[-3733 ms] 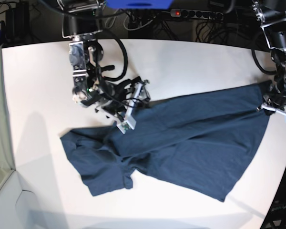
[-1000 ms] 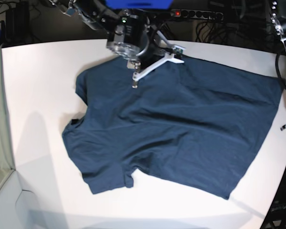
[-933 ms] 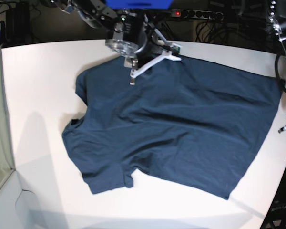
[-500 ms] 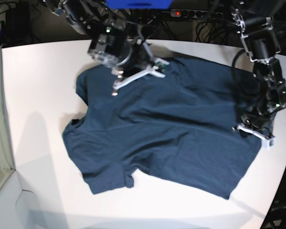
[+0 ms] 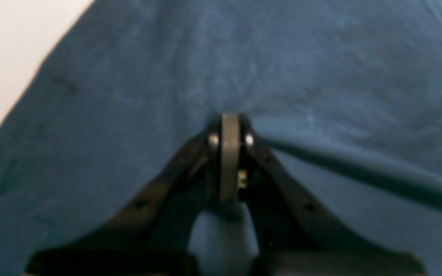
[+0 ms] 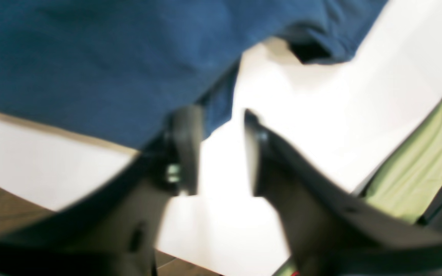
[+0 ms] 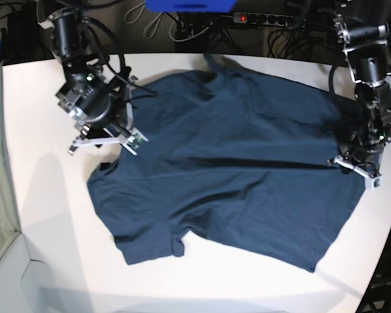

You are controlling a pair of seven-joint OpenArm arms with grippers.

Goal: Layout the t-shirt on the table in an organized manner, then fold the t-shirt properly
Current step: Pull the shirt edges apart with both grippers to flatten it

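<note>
Shirt (image 7: 234, 169) lies spread on table (image 7: 39, 215), long axis running between both hands. Left hand (image 7: 357, 168), fingers together, pinches cloth at its hem end. Right hand (image 7: 103, 138), fingers apart and empty, hovers beside the sleeve end.

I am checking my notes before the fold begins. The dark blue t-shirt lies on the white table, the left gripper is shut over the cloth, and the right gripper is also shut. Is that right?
Not quite. The right gripper is open: the right wrist view shows a clear gap between its fingers. The rest holds: the t-shirt lies on the table, and the left gripper is shut over the cloth.
</note>
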